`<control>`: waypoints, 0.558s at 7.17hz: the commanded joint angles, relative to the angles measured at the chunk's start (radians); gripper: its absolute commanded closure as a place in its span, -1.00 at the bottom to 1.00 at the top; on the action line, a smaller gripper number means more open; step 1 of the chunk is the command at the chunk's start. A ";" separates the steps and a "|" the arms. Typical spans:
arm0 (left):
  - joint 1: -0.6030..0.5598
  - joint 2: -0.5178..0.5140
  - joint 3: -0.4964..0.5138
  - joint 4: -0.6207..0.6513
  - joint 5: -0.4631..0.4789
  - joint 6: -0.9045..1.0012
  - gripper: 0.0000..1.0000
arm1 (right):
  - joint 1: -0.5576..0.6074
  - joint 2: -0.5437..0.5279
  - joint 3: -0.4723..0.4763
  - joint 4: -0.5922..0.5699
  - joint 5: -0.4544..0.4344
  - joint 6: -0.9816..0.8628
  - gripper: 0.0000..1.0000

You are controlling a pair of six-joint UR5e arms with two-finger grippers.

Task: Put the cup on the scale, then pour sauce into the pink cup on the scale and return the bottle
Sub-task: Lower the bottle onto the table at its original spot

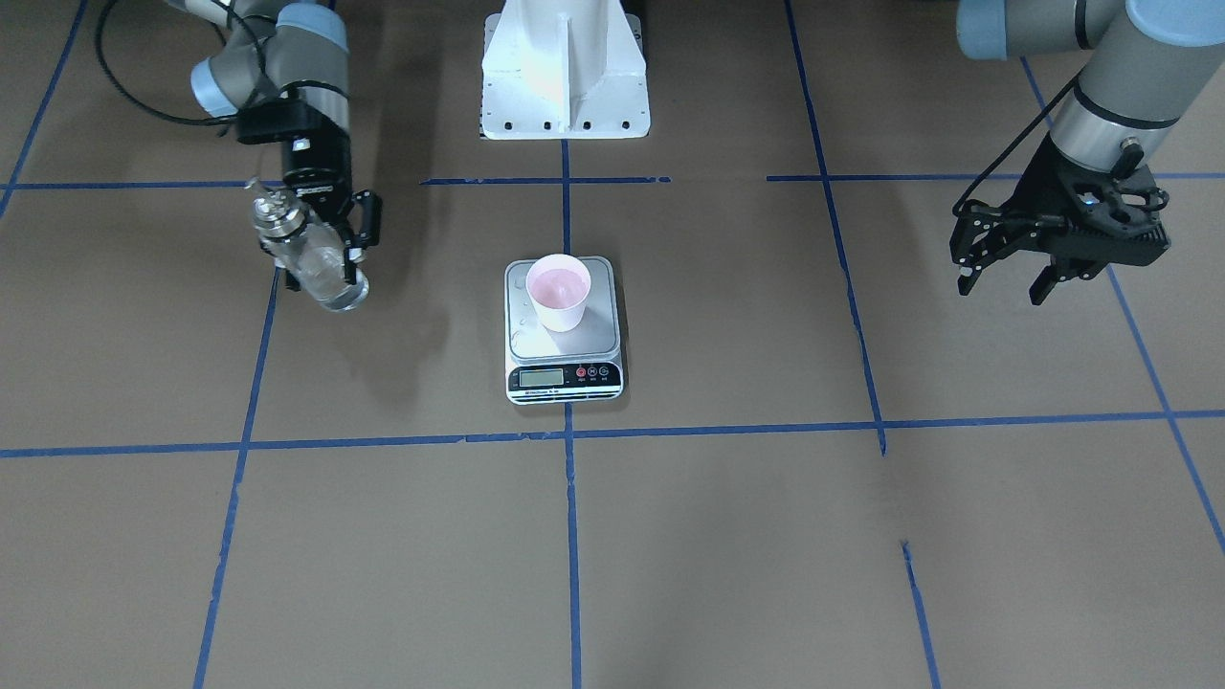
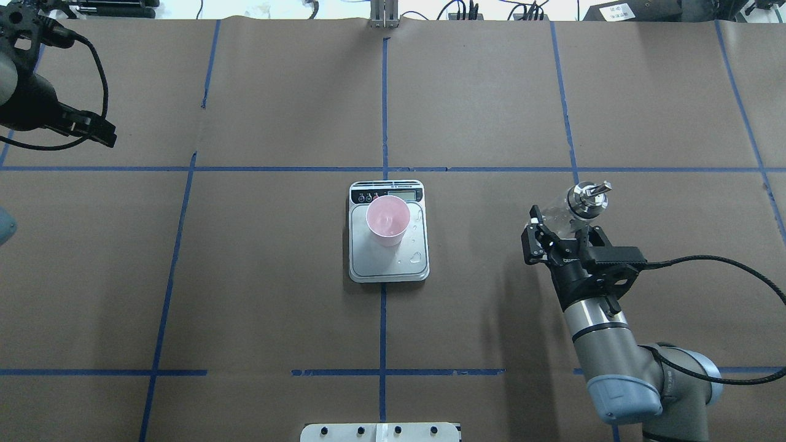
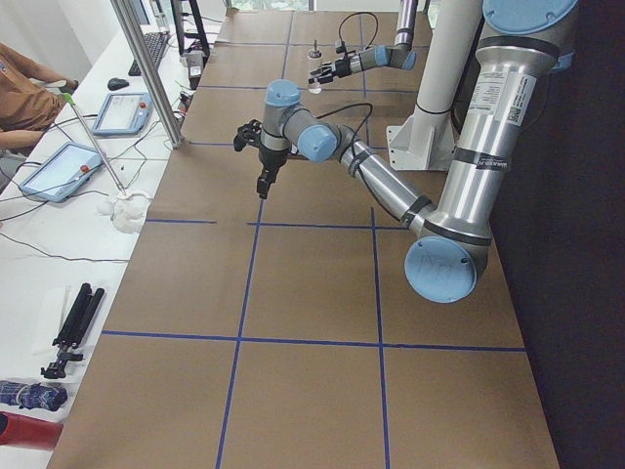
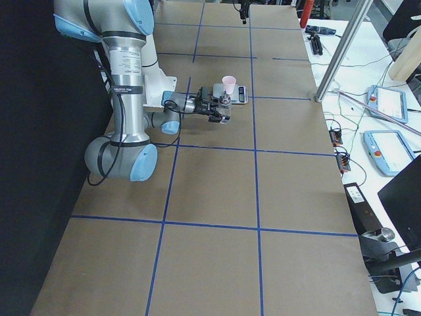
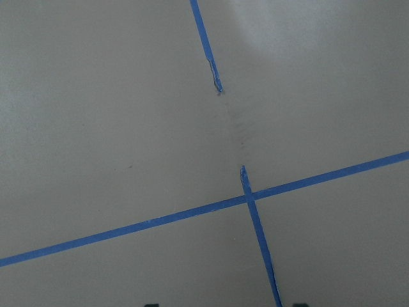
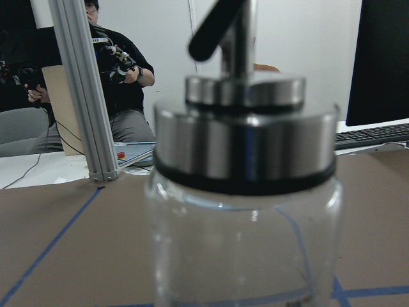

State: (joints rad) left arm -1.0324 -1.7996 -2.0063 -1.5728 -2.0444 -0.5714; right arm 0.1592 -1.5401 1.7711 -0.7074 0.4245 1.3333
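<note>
The pale pink cup (image 1: 558, 292) (image 2: 388, 220) stands upright on the back half of the scale (image 1: 601, 330) (image 2: 393, 267), at the table's middle. My right gripper (image 1: 337, 251) (image 2: 556, 230) is shut on the clear glass bottle (image 1: 311, 256) (image 2: 570, 212), holding it above the table well to the scale's side. Its silver spout cap fills the right wrist view, with the bottle (image 6: 243, 217) upright there. I cannot make out the sauce level through the glass. My left gripper (image 1: 1005, 284) (image 2: 92, 130) hangs open and empty, far on the other side.
A few clear drops lie on the scale's platform (image 2: 417, 255). Blue tape lines (image 1: 574, 435) grid the brown table. The white robot base (image 1: 565, 67) stands behind the scale. People sit at desks beyond the table's end (image 6: 121, 83).
</note>
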 commanded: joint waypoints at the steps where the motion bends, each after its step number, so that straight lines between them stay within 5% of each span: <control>1: 0.000 0.000 -0.005 0.001 0.001 -0.022 -0.52 | 0.011 -0.037 -0.071 0.002 -0.001 0.078 1.00; 4: 0.000 0.003 -0.012 0.001 0.001 -0.024 -0.52 | 0.011 -0.035 -0.117 0.005 -0.001 0.089 1.00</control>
State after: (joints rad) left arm -1.0324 -1.7976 -2.0138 -1.5723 -2.0434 -0.5936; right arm 0.1700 -1.5752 1.6670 -0.7033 0.4244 1.4186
